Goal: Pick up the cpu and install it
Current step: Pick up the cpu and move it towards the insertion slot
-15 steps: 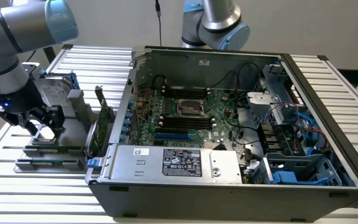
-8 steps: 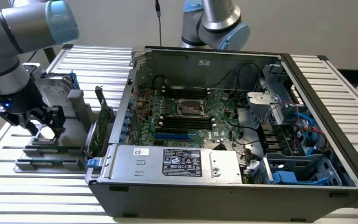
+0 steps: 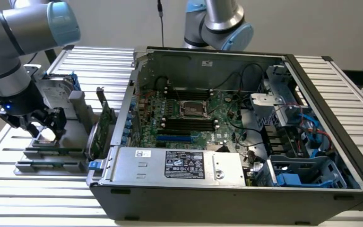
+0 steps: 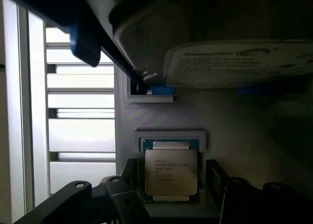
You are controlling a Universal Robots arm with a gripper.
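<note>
silver square cpu (image 4: 170, 171), flat in grey holder

A slatted aluminium table (image 3: 36, 194) carries the open computer case (image 3: 232, 198). Behind the case stands a plain pale wall (image 3: 125, 23), evenly lit. A black cable (image 3: 161, 23) hangs against it, behind the case.

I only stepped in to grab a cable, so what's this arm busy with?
The arm's gripper hangs open over the cpu, which lies in a grey holder beside the open computer case. Its fingers straddle the chip without gripping it. The cpu is not yet lifted, and the motherboard's socket looks empty.
</note>
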